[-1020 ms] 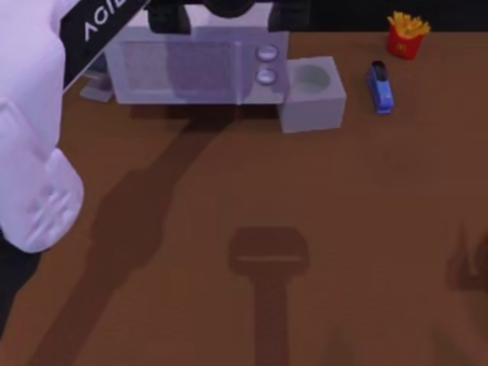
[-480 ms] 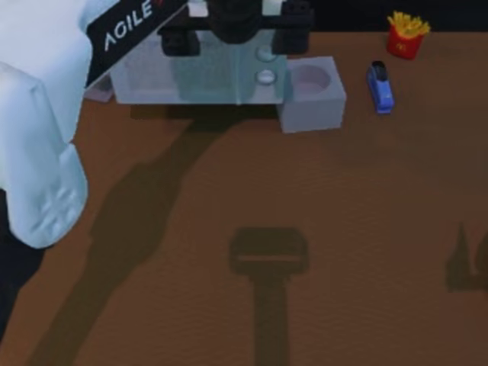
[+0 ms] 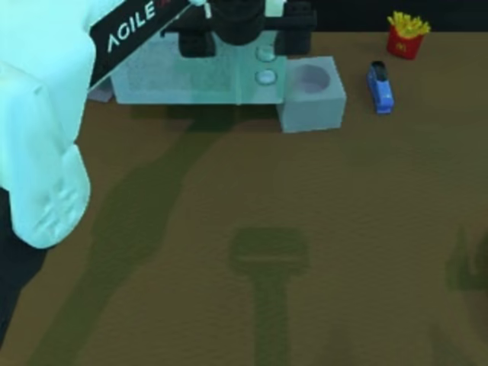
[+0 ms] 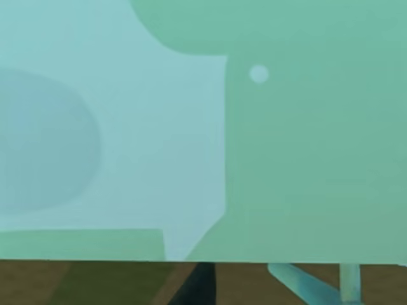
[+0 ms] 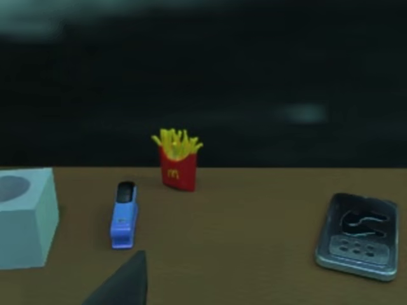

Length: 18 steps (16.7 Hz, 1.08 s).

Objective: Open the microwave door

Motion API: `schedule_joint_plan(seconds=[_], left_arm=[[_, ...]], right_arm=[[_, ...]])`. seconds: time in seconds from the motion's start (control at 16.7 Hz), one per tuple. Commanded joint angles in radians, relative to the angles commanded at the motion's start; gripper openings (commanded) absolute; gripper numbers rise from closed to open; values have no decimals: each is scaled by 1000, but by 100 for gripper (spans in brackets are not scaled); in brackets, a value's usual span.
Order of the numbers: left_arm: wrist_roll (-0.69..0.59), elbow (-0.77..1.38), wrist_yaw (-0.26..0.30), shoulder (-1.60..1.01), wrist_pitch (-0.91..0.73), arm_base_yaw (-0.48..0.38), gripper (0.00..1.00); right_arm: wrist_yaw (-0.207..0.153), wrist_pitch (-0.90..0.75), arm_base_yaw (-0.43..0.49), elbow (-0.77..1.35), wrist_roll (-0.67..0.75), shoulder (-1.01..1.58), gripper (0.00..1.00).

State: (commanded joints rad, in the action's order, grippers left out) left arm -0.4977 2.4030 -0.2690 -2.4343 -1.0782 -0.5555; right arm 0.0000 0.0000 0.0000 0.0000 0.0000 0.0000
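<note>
The microwave [image 3: 229, 80] stands at the back of the table, left of centre, with two round knobs [image 3: 265, 65] on its control panel. Its door [image 3: 179, 74], the mesh-window panel, lies flush with the front. My left arm reaches in from the left, and my left gripper [image 3: 245, 38] hovers over the microwave's top, open, with dark fingers [image 3: 194, 42] set wide apart. The left wrist view is filled by a pale microwave surface [image 4: 159, 140] very close up. My right arm is parked off the top view's right side, and only a dark tip of my right gripper [image 5: 124, 287] shows.
A grey cube with a round hole [image 3: 311, 95] touches the microwave's right side. A blue stapler [image 3: 380, 88] and a red box of fries [image 3: 406, 34] sit at the back right. A flat silver gadget [image 5: 356, 238] lies further right on the table.
My left arm has swung to the right, carrying the gripper rightward over the microwave's top and covering more of it. The door has not moved.
</note>
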Motion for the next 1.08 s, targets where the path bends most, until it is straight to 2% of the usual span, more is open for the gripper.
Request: schedule_joint_plan(seconds=[0.36,0.84,1.08], left_arm=[[0,0,0,0,0,0,2],[0,0,0,0,0,0,0],[-5,-82,-1,54,20,-24,0]], right_arm=[[0,0,0,0,0,0,100],[0,0,0,0,0,0,100],[0,0,0,0,0,0,100]])
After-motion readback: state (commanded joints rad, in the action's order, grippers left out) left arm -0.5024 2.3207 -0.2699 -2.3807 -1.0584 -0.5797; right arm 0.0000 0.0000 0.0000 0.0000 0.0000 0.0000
